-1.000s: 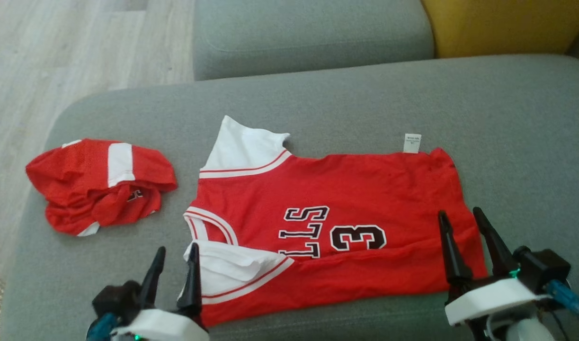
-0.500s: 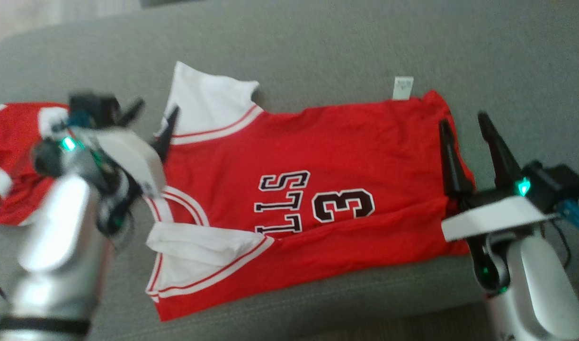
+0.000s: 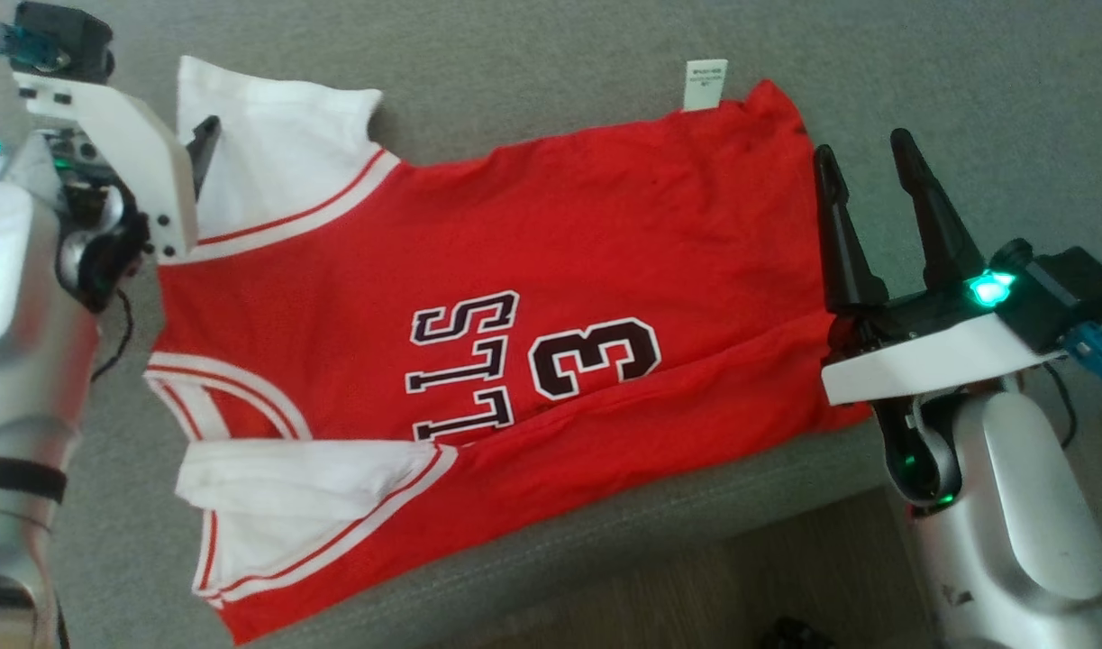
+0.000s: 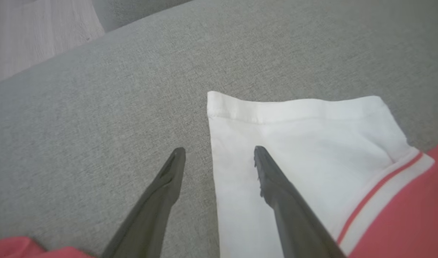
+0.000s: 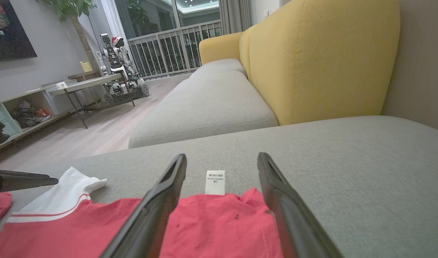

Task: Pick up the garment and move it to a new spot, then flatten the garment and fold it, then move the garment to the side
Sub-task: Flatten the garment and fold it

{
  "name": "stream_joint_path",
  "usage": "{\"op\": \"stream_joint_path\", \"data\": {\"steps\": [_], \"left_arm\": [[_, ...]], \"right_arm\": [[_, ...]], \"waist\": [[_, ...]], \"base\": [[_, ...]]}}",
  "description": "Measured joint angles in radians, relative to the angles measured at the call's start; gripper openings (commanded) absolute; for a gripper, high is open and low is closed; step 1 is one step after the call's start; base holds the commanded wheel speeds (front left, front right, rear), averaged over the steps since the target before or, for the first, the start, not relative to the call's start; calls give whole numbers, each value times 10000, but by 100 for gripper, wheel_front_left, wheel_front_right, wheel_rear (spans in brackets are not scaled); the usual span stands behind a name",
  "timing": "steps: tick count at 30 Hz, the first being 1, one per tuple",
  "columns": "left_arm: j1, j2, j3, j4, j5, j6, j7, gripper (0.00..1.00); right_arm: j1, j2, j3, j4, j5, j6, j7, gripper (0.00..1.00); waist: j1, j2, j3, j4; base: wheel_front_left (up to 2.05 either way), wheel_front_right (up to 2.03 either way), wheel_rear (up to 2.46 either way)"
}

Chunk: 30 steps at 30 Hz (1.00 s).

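Lettering (image 3: 463,361) half under jersey (image 3: 514,225) fold

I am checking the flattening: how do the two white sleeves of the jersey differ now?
The far sleeve lies flat and spread; the near sleeve is creased, with a fold across it. The open left gripper straddles the far sleeve's edge; the near sleeve lies apart from it. Both are white with red-striped trim.
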Motion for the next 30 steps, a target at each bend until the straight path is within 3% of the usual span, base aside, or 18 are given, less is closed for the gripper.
{"op": "stream_joint_path", "data": {"steps": [14, 15, 16, 19, 24, 30], "left_arm": [[-1351, 104, -407, 1939, -295, -10, -614, 100], [-1389, 88, -433, 2050, -393, -10, -612, 33], [-1422, 59, -472, 2136, -495, -10, -612, 0], [-1467, -19, -646, 2196, -637, -12, -600, 0], [-1483, -272, -1058, 2040, -1139, -10, -1444, 0], [-959, -671, -1034, 1296, -1856, -10, -2775, 0]], "right_arm": [[0, -2, 186, 151, 247, 0, -228, 100], [0, -2, 184, 151, 249, 0, -257, 100], [0, -2, 178, 155, 249, 0, -259, 100], [0, -2, 155, 188, 247, 0, -265, 100], [-68, -4, 81, 376, 157, 0, -245, 100], [-909, -17, -21, 1001, -454, 0, 849, 100]], "waist": [[-1, 0, 553, -645], [-1, 0, 567, -658], [-1, 0, 572, -659], [-1, 0, 549, -626], [-1, 0, 286, -302], [-1, 0, -158, 339]], "base": [[0, 0, 0], [0, 0, 0], [0, 0, 0], [0, 0, 0], [0, 0, 0], [0, 0, 0]]}}
